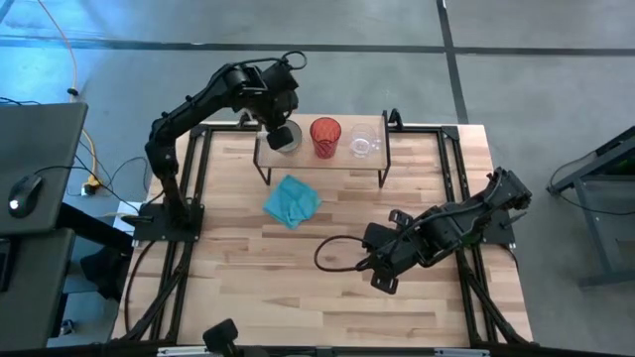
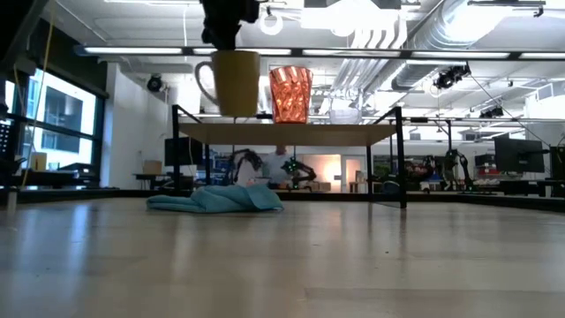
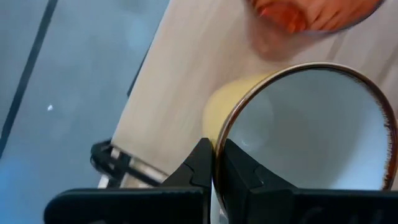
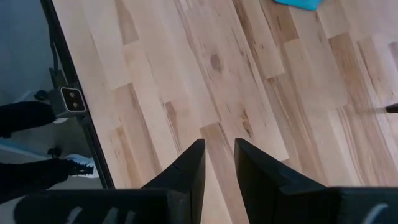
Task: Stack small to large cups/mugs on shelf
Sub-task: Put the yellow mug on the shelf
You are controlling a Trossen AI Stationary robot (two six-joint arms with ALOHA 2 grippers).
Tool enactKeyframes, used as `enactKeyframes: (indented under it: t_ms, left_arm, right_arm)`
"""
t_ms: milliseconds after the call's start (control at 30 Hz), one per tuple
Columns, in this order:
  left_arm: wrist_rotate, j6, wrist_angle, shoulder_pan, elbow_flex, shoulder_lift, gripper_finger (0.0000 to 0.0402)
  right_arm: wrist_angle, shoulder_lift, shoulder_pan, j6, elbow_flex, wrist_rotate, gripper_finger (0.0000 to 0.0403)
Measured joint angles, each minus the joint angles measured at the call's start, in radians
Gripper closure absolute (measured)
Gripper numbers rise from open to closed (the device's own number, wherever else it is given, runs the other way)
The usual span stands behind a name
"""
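The cream-yellow mug (image 1: 286, 137) is just above the left end of the shelf (image 1: 342, 159), a light-wood board on thin black legs by the table's far edge. My left gripper (image 1: 282, 129) comes down on it from above and is shut on its rim. The red tumbler (image 1: 325, 136) stands upright on its base in the middle of the shelf. The clear glass cup (image 1: 363, 145) stands to its right. In the low view the mug (image 2: 237, 81) hangs beside the tumbler (image 2: 290, 93), handle (image 2: 203, 81) toward the table's left. My right gripper (image 1: 382, 281) hovers over the table's near right part, narrowly open and touching nothing. My left gripper (image 3: 219, 165) pinches the mug's wall at the rim (image 3: 219, 138), one finger (image 3: 242, 177) inside the mug and one (image 3: 200, 167) outside. The fingers come from above, pointing down. The mug hangs upright, mouth up. Its base is clear of the shelf.
A crumpled teal cloth (image 1: 292, 200) lies on the table just in front of the shelf, left of centre. A black cable (image 1: 332, 256) loops in the air from the right arm. The shelf's black legs (image 2: 402, 159) stand at its corners. Bare wood shows under the right gripper (image 4: 219, 163).
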Motion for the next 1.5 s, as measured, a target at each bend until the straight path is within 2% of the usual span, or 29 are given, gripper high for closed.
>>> enactKeyframes:
  t_ms: [467,533,1133,1367,1500]
  left_arm:
    - [0.024,0.032,0.002,0.092,0.0,0.002,0.04]
    - [0.052,0.033,0.002,0.101,0.0,0.005,0.04]
    - [0.093,0.088,0.018,0.101,0.001,0.059,0.0399]
    - [0.094,0.088,0.03,0.11,0.0,0.062,0.035]
    - [0.096,0.088,0.026,0.115,0.0,0.063,0.034]
  right_arm:
    - [-0.012,0.0,-0.009,-0.023,0.0,0.022,0.0324]
    - [-0.012,0.0,-0.012,-0.023,0.0,0.022,0.0324]
    - [-0.01,0.0,-0.023,-0.022,0.0,0.022,0.0324]
    - [-0.01,0.0,-0.022,-0.02,0.0,0.022,0.0324]
    - [-0.01,0.0,-0.023,-0.007,0.0,0.022,0.0324]
